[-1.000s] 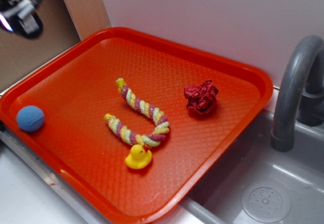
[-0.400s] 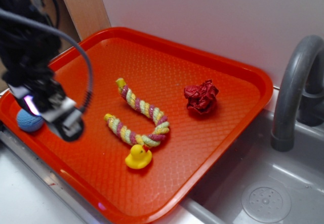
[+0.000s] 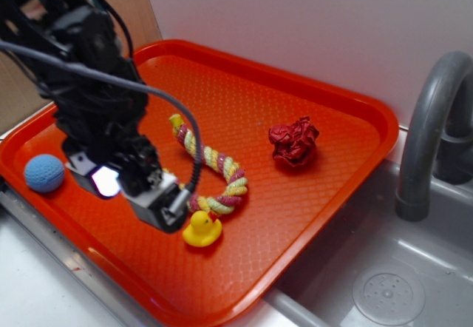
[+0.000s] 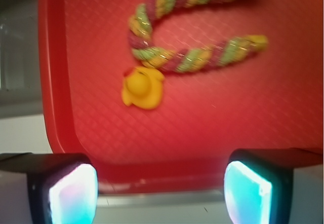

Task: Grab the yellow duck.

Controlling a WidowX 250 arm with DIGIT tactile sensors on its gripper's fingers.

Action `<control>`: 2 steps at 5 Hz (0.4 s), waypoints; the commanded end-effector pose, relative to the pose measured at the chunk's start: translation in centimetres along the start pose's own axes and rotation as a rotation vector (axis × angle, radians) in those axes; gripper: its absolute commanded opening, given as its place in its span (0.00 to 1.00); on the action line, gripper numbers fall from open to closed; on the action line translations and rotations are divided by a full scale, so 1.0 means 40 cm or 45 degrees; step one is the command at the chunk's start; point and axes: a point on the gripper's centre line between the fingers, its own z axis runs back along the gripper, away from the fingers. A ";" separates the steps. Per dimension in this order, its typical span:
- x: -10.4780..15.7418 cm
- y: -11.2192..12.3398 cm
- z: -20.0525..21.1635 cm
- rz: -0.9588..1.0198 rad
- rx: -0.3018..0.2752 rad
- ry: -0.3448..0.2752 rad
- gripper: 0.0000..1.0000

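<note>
Duck (image 4: 143,87): tiny, glossy bright yellow, reddish beak touching rope (image 4: 197,57) bend, on red tray (image 3: 325,194). My gripper (image 4: 161,191) w/ jaws spread wide, empty.

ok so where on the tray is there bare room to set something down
Free patches on the tray: the far stretch between the back rim and the rope, and the near corner below the red crumpled paper. Crowded: the middle, where the duck sits against the rope's bend under the open tool. The blue ball takes the left edge.
</note>
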 end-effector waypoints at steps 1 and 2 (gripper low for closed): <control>0.062 -0.055 -0.050 -0.082 -0.037 -0.020 1.00; 0.084 -0.058 -0.072 -0.081 -0.029 -0.015 1.00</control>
